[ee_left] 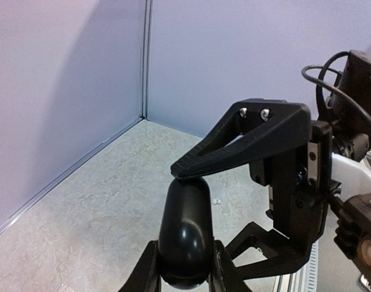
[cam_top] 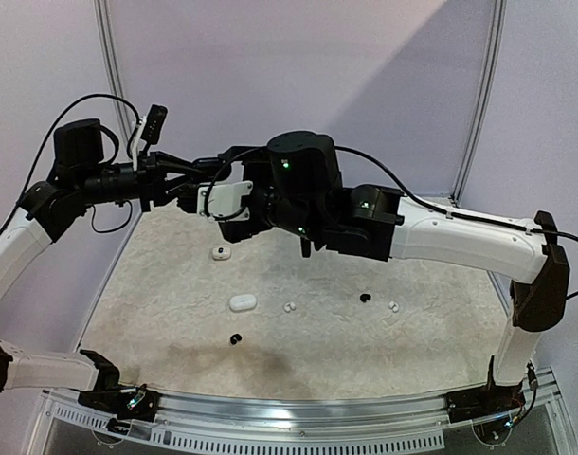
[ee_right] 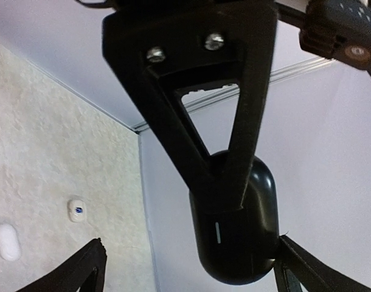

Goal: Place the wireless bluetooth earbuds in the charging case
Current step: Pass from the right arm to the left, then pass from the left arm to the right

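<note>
My left gripper (ee_left: 185, 267) is raised high above the table and shut on a black oval charging case (ee_left: 185, 225), which looks closed. My right gripper (ee_left: 205, 210) is open around the case's free end, and its upper fingertip (ee_left: 180, 170) touches that end. In the right wrist view the case (ee_right: 246, 243) hangs between my open right fingers, with a left finger (ee_right: 234, 121) across it. In the top view both grippers (cam_top: 187, 190) meet at upper left. On the mat lie black earbuds (cam_top: 236, 338) (cam_top: 365, 298) and white earbuds (cam_top: 290, 307) (cam_top: 393, 306).
Two white oval cases (cam_top: 243, 302) (cam_top: 220, 252) lie on the pale mat (cam_top: 175, 322), and also show in the right wrist view (ee_right: 7, 241) (ee_right: 76, 210). Purple walls (cam_top: 298, 57) close in the back and sides. A metal rail (cam_top: 298, 417) runs along the near edge.
</note>
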You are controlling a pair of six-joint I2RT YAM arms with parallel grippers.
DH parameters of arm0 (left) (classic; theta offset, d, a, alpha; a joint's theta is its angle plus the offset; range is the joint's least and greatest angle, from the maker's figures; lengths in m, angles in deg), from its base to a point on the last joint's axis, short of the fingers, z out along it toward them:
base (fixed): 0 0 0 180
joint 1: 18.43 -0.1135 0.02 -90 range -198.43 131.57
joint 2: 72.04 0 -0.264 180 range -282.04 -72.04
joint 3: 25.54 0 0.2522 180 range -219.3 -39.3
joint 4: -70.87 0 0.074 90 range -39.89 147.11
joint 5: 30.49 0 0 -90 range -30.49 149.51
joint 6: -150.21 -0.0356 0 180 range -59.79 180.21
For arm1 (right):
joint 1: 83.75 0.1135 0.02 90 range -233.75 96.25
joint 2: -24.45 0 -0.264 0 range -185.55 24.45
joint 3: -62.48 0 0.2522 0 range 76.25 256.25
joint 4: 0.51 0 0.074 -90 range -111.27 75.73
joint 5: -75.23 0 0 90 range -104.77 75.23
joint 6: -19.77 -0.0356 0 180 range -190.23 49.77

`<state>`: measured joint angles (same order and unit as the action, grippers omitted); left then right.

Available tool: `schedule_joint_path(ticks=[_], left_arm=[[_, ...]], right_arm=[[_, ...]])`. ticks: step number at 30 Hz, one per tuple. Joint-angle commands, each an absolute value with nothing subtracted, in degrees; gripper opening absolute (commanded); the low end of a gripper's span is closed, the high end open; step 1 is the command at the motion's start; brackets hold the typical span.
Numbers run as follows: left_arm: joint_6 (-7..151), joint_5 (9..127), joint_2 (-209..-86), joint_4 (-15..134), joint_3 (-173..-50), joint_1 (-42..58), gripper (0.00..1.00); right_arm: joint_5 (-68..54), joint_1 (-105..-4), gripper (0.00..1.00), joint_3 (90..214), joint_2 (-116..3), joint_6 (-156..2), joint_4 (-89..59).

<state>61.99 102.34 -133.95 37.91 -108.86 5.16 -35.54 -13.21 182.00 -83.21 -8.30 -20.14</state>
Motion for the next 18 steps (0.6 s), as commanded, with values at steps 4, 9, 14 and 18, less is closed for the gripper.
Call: schedule_joint_path(ticks=[4,9,14,18], left_arm=[[47.9,101.1,-131.9,34.1,-107.4,6.8,0.0],[41.0,100.9,-130.2,32.7,-106.6,8.7,0.0],[38.8,103.4,-130.0,31.0,-106.8,10.7,0.0],[40.3,104.4,-129.8,31.0,-107.1,12.0,0.0]], right_arm=[[-19.4,-16.1,0.99,177.3,-74.4,-33.1,-30.4],[-6.3,-20.5,0.99,177.8,-70.7,-50.1,-35.0],[1.1,-22.6,0.94,177.8,-69.9,-60.0,-34.5],[5.5,-22.6,0.86,180.6,-71.5,-62.0,-37.0]])
